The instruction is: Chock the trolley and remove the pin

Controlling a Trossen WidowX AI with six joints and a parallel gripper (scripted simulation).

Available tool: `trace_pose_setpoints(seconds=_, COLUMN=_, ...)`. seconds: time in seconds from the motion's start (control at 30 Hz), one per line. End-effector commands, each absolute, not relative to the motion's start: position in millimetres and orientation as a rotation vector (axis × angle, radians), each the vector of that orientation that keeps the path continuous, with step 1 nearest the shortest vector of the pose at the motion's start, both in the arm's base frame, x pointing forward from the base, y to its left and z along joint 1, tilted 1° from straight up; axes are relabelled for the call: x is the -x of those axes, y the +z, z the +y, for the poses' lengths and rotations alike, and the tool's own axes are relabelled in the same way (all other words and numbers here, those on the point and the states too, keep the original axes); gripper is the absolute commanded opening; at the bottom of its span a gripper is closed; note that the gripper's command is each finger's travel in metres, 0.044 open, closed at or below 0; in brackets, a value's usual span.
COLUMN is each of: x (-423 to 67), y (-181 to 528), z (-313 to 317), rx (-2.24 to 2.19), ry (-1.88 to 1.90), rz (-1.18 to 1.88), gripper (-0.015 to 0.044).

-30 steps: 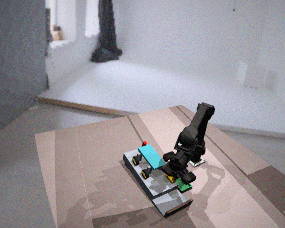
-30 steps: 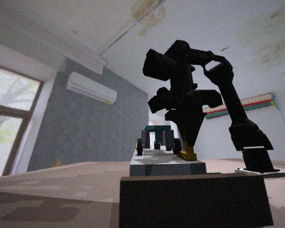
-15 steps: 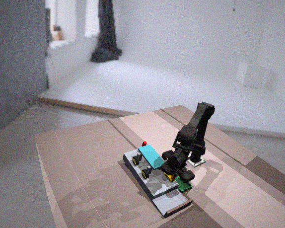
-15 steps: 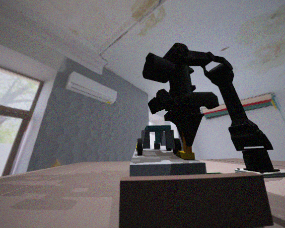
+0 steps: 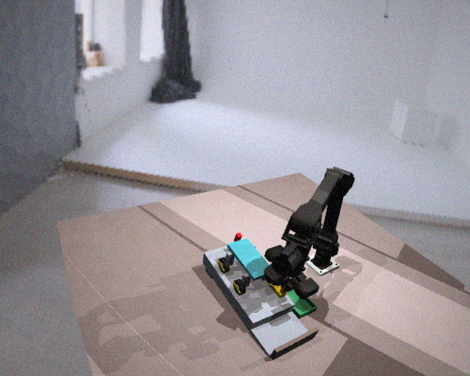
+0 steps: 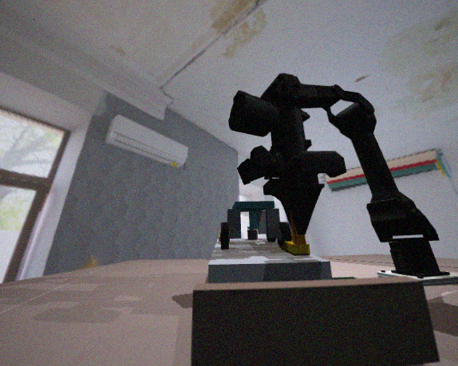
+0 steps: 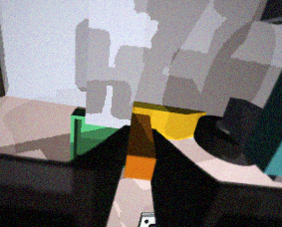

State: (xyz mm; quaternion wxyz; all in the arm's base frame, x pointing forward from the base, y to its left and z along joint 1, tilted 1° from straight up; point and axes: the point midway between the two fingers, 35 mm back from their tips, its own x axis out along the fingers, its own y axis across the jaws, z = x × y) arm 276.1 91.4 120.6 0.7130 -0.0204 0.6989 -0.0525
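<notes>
We see the gripper [image 7: 140,155] closed on the orange handle [image 7: 141,150] of the yellow chock [image 7: 170,120], its two dark fingers pressing the handle from either side. The chock rests on the grey ramp [image 5: 258,298], at the ramp's right edge, just beside a black trolley wheel [image 7: 228,133] that lies to its right in the wrist view; we cannot tell whether chock and wheel touch. The trolley [image 5: 247,256], with its teal top, stands on the far half of the ramp, and the red-headed stop pin [image 5: 237,237] stands at its far end. The green tray [image 5: 304,305] lies on the table [image 5: 130,267] just to the right of the ramp, near the chock. In the exterior view the arm [image 6: 368,154] arches over from its base plate [image 6: 453,278] on the right.
</notes>
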Motion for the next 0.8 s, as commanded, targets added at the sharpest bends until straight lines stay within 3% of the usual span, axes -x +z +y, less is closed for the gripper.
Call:
trace_pose_setpoints(seconds=0.0, x=-276.0, y=121.9, z=85.7, rx=0.047, ry=-0.122, rz=1.544, gripper=0.0000)
trace_pose_setpoints(seconds=0.33, x=-276.1, y=120.7, z=90.7, rx=0.044, ry=-0.114, rz=1.549, gripper=0.0000)
trace_pose_setpoints(seconds=0.57, x=-276.1, y=120.7, z=90.7, rx=0.044, ry=-0.114, rz=1.549, gripper=0.0184)
trace_pose_setpoints(seconds=0.77, x=-276.0, y=129.9, z=91.9, rx=0.045, ry=-0.118, rz=1.547, gripper=0.0190)
